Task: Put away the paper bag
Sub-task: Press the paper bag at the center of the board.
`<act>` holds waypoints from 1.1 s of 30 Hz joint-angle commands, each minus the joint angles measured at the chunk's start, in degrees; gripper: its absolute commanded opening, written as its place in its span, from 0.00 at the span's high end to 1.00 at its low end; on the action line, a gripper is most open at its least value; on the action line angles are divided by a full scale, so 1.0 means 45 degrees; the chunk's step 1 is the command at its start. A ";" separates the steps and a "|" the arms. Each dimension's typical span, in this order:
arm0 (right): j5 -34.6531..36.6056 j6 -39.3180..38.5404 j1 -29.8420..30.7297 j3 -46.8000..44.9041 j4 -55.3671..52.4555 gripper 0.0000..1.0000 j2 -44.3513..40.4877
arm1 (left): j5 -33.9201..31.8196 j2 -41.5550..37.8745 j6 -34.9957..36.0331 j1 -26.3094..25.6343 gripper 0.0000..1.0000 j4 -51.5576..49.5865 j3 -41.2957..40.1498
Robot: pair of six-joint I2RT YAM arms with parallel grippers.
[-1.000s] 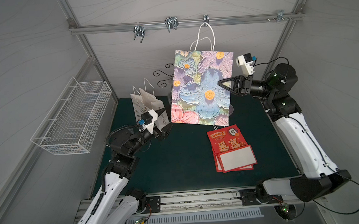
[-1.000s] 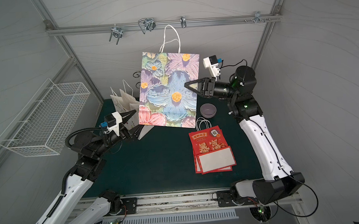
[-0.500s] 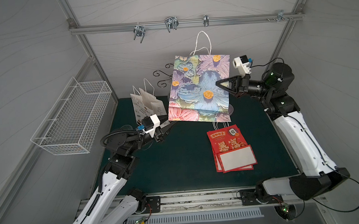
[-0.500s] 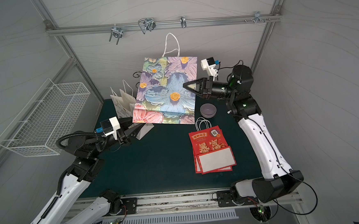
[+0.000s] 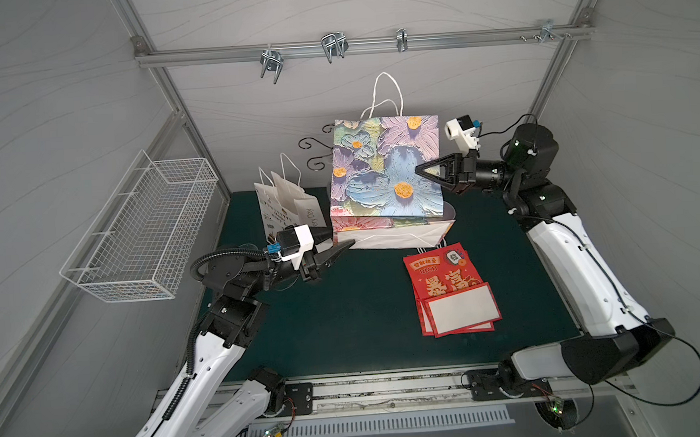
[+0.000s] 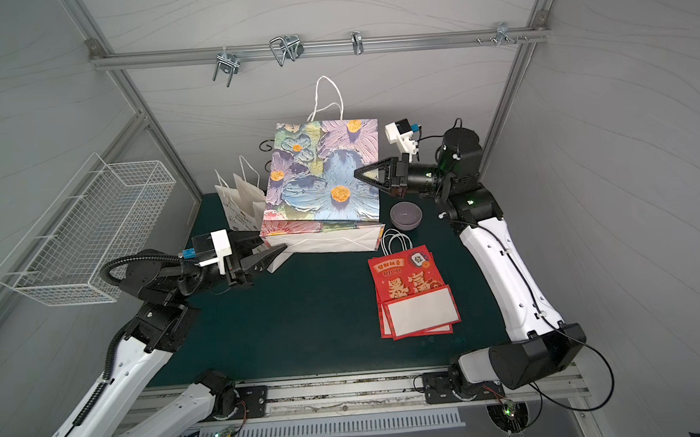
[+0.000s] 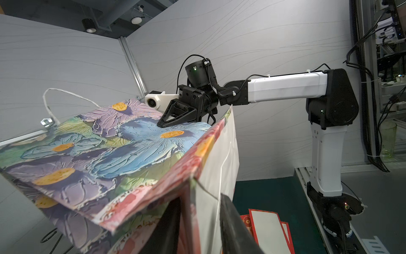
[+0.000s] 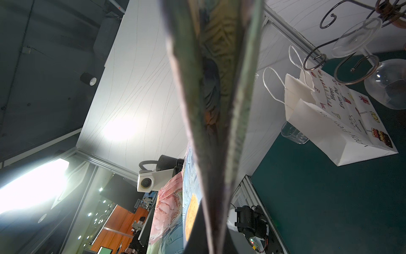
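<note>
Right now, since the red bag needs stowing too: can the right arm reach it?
Probably not yet: the jaws of the right arm are shut on the edge of the floral bag. The red bag lies flat beside that arm, nothing on top, so once they let go the way looks free.

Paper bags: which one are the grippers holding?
The floral bag, gripped by the right gripper only; the white bag stands free, the red bags lie flat.

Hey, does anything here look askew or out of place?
Yes: the floral bag hangs on none of the hooks and is tilted in mid-air, its white base facing the left arm. The right hand pinches its side edge; the left hand has its part-open jaws around a bottom corner.
</note>
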 commanded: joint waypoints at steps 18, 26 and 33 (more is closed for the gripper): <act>0.0147 -0.4164 -0.0297 -0.0523 -0.0250 1.00 -0.0728 | -0.2255 -0.1051 0.0067 -0.0341 0.57 -0.2943 -0.1275; 0.0477 -0.6675 -0.0401 -0.0912 -0.0844 1.00 -0.0991 | -0.4541 -0.3124 -0.1705 -0.0341 0.32 -0.3431 -0.3269; -0.0636 -1.0605 -0.0383 -0.1933 -0.1628 1.00 -0.1414 | -0.5744 -0.2862 -0.3550 -0.0198 0.28 -0.3634 -0.2435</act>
